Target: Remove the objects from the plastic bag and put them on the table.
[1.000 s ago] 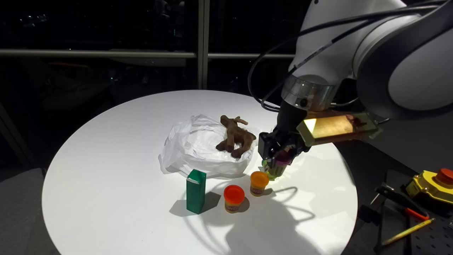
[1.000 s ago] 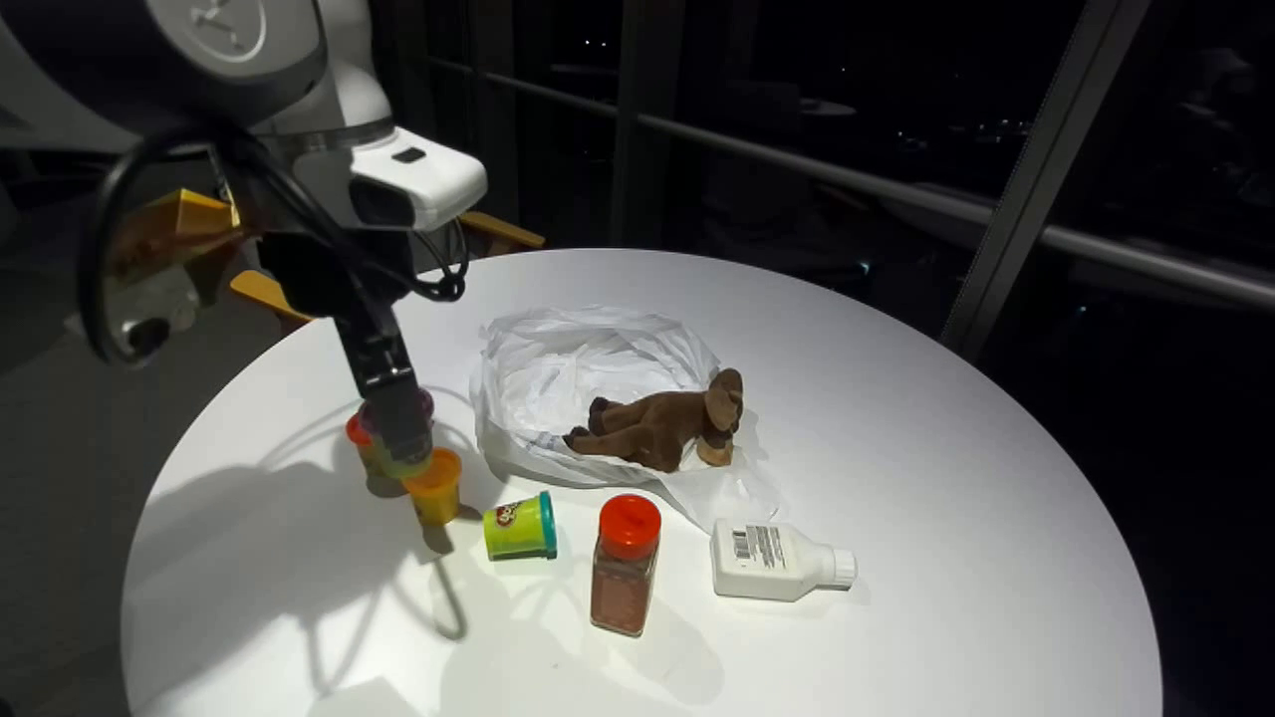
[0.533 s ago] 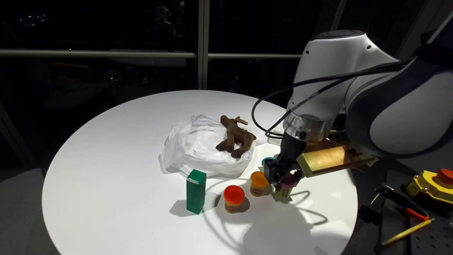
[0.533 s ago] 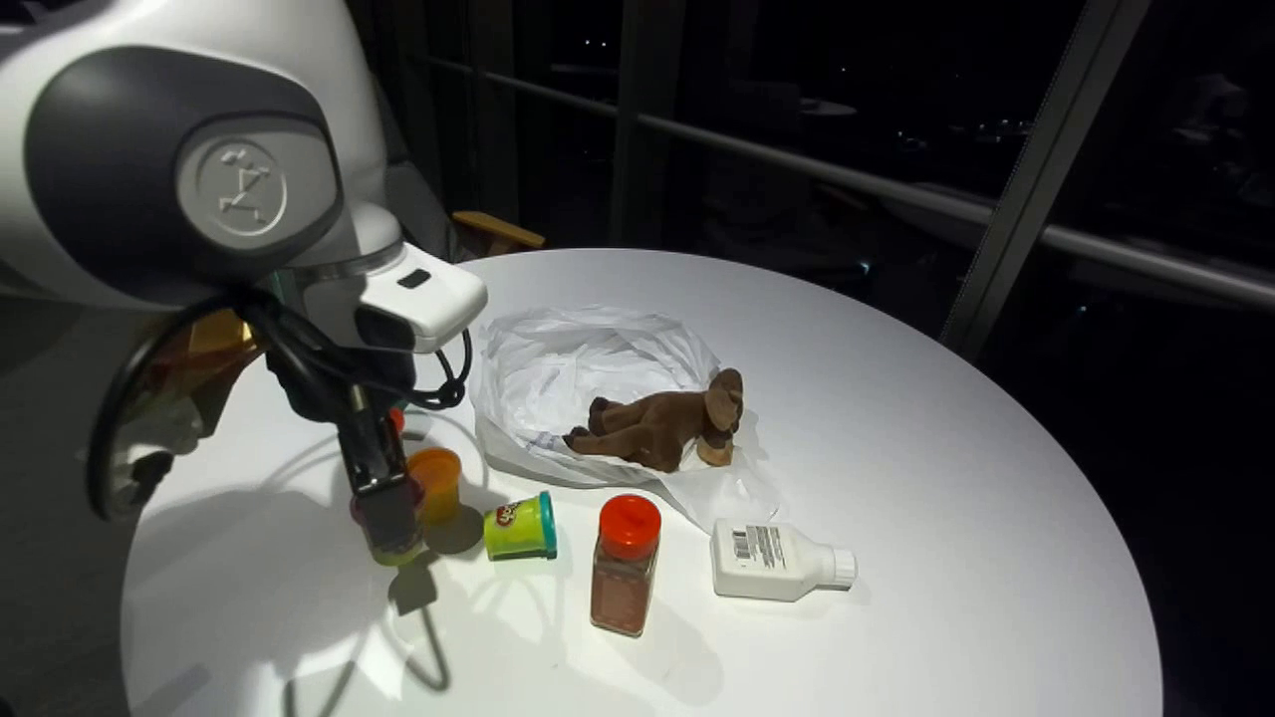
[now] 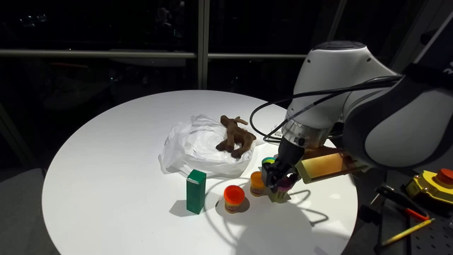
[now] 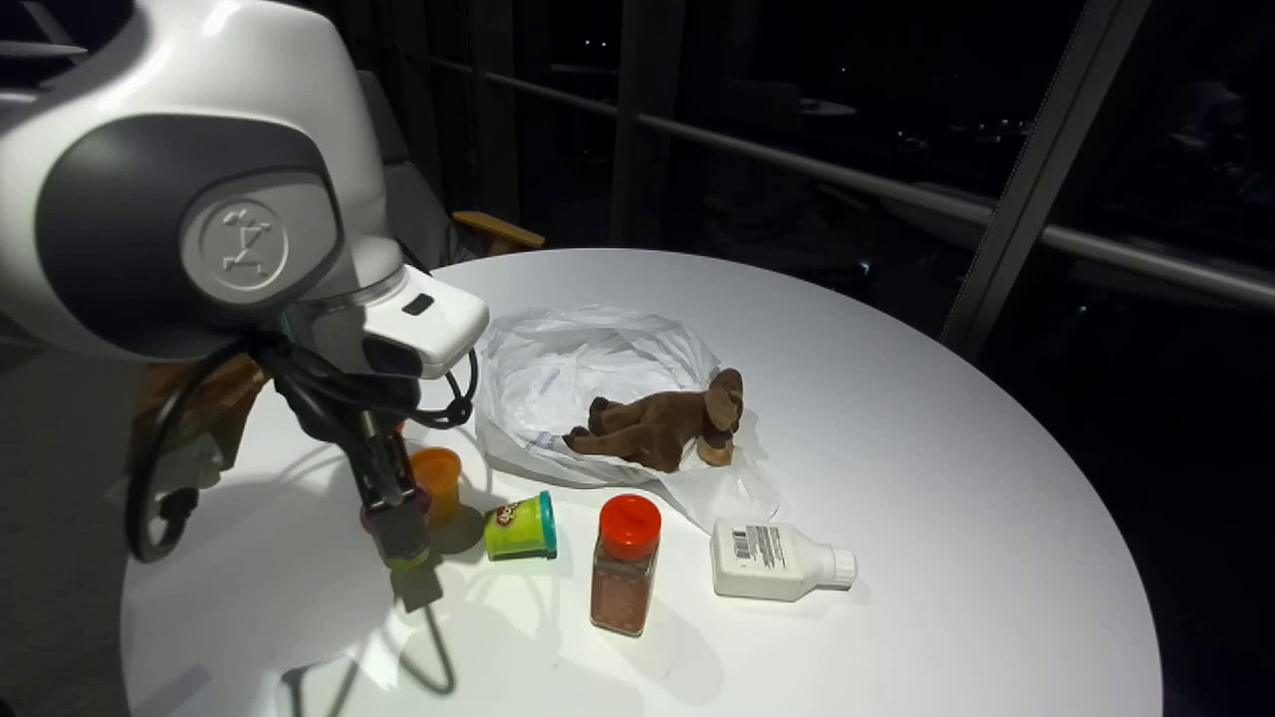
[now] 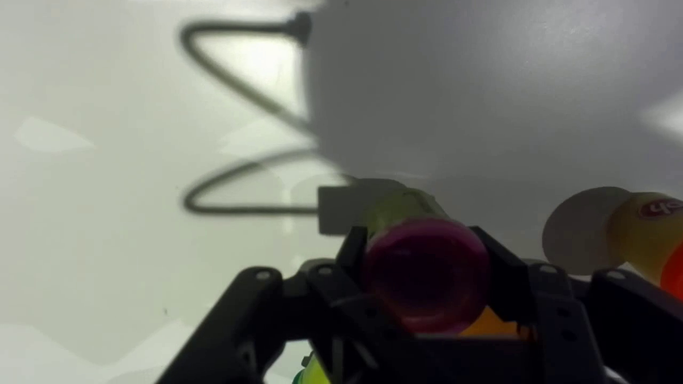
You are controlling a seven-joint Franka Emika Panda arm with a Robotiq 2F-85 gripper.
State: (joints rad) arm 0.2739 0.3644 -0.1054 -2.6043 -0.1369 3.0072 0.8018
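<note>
One purple-lidded tub (image 7: 426,269), clasped in gripper (image 7: 420,246), has come down beside orange-lidded tub (image 6: 440,483); release probably near, contact with table (image 6: 926,478) unclear. Four tubs altogether, counting red-lidded tub (image 5: 233,199) and sideways teal-lidded tub (image 6: 520,528); one green box (image 5: 195,191). Rightward in exterior view: one plastic bag (image 6: 523,456), one red-capped jar (image 6: 625,573), one brown toy (image 6: 652,428) across bag's edge, still to remove, one white bottle (image 6: 772,565).

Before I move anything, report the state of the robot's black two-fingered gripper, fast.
Black two-fingered gripper: closed, holding the round tub with a purple lid and yellow-green side.
</note>
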